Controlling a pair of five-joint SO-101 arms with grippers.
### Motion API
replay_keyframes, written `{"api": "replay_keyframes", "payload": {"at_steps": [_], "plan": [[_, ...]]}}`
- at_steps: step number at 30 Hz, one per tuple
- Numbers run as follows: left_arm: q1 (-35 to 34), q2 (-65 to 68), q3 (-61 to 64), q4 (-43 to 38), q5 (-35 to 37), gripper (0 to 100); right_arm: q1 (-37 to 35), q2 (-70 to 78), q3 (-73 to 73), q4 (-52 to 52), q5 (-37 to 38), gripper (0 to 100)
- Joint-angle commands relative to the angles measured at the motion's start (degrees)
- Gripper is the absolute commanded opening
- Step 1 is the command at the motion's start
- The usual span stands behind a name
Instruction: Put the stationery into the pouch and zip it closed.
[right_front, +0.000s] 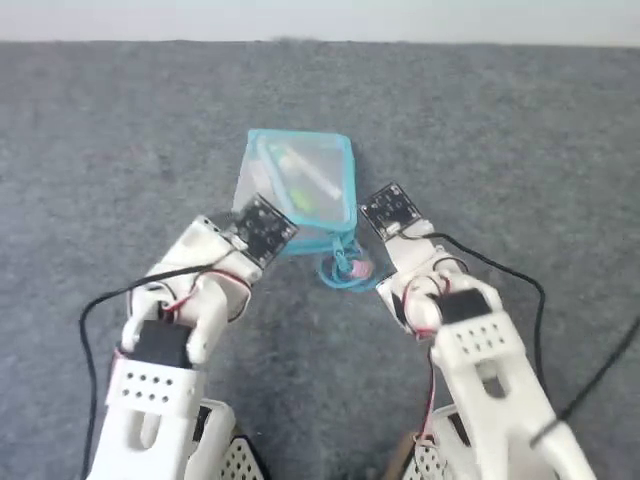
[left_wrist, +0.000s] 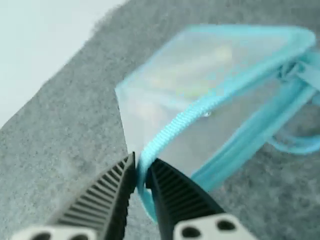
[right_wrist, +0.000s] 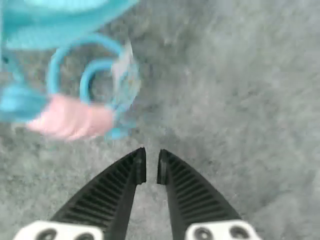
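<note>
— Pouch (right_front: 298, 190)?
— Clear, flat, edged in turquoise. Tilted up off the grey surface (right_front: 120, 120), zip (left_wrist: 185, 120) along the near edge, one corner pinched in the left gripper (left_wrist: 141, 172).
— Stationery (right_front: 305, 178)?
— Inside, pale green and white through the clear face.
— Zip closed?
— Cannot tell.
— Attached?
— Blue cord loop (right_wrist: 90, 37) and pink tag (right_wrist: 70, 120), on the surface beside the other near corner.
</note>
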Motion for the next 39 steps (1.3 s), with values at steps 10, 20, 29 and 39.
{"api": "replay_keyframes", "payload": {"at_steps": [10,20,29,39], "plan": [[-2.4,-1.9,-14.1,12.8,3.4,1,-7.9,-32.9,6.2,6.5,1.5,15.4],[-4.7,-1.8,-17.9,12.5,6.0,1,-22.1,-33.4,4.2,8.0,-4.3,15.5],[-4.6,-1.8,-17.9,12.9,7.7,1,-22.4,-33.2,4.7,-0.5,-11.2,25.8],[-4.6,-1.8,-17.6,13.0,7.8,1,-21.9,-9.5,-5.7,-9.2,-11.5,24.4]]}}
